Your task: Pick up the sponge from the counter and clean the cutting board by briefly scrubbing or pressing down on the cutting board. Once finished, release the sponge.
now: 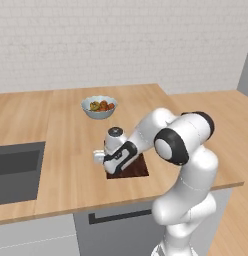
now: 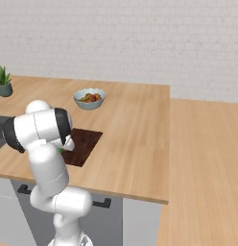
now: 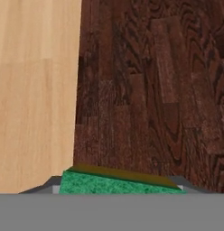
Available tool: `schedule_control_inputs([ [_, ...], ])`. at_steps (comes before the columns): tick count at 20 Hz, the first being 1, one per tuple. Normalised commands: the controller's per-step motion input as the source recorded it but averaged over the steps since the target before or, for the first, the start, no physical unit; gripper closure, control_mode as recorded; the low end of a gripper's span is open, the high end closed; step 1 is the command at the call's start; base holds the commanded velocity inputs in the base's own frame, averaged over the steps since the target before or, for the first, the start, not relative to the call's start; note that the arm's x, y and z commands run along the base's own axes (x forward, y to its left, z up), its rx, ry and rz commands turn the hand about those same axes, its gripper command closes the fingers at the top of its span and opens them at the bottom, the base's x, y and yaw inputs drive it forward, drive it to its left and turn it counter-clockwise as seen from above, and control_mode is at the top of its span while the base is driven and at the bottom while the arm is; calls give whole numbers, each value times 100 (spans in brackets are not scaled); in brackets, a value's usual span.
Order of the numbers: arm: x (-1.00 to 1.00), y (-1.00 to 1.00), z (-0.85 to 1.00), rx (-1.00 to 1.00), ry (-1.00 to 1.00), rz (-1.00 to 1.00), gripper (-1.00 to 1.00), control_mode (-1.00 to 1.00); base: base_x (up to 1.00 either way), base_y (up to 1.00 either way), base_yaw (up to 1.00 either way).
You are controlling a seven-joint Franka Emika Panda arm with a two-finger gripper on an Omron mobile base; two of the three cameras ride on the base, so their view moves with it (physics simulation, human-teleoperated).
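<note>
I hold gripper (image 3: 120, 191) low over dark brown wood-grain cutting board (image 3: 150, 90), jaws pinching small green sponge with yellowish layer (image 3: 116, 182). Tan plank counter (image 3: 35, 90) at nine o'clock. Scrub step, I judge; next: press down, then release.

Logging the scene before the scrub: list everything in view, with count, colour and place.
counter: one, light tan wood, grey fronts below
board: one, dark brown, near the counter's front edge, under the hand
sponge: one, green with a yellowish layer, between the gripper's fingers over the board
bowl: one, pale, holding food, behind the board
sink: one, grey, sunk in the counter at left
plant: one, green, potted, far left
arm: one, white with dark joints
gripper: one, shut on the sponge
</note>
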Motion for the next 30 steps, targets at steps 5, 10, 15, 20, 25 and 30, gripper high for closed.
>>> schedule_control_inputs([
  [5,21,7,-30,-4,5,0,100,-100,0,0,0],
  [10,-4,-41,-40,0,-4,5,100,-100,0,0,0],
  [15,-6,-50,-28,0,-4,7,100,-100,0,0,0],
  [20,0,-55,-32,0,-1,4,100,-100,0,0,0],
  [25,0,-62,-9,0,1,0,100,-100,0,0,0],
  [30,-2,-59,-14,-3,0,0,100,-100,0,0,0],
])
